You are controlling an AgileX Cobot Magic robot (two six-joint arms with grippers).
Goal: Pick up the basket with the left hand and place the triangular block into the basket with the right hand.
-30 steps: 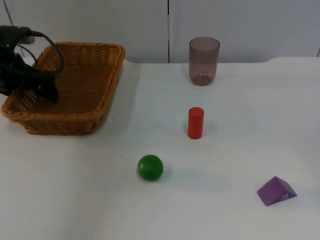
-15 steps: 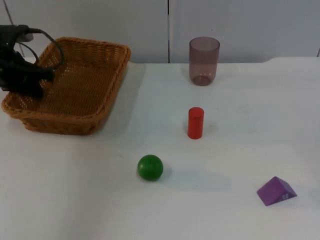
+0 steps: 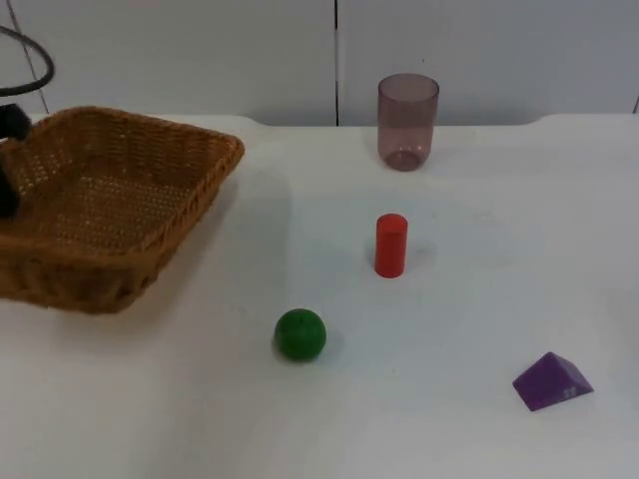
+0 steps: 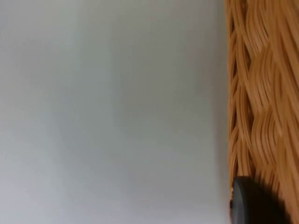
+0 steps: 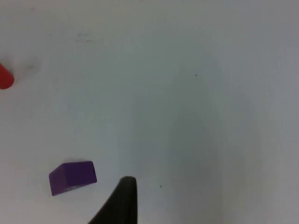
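Note:
The wicker basket hangs tilted above the table's left side, with my left gripper shut on its left rim at the picture's edge. In the left wrist view the woven rim runs right beside a black fingertip. The purple triangular block lies on the table at the front right. In the right wrist view the same block lies just beside the right gripper's fingertip, apart from it. The right gripper is open and holds nothing.
A red cylinder stands upright mid-table, and its edge also appears in the right wrist view. A green ball rests in front of it. A translucent purple cup stands at the back by the grey wall.
My left gripper went from open to shut on the basket's left rim. The basket has risen off the table, tilted and shifted left and nearer the front. The blocks have not moved.

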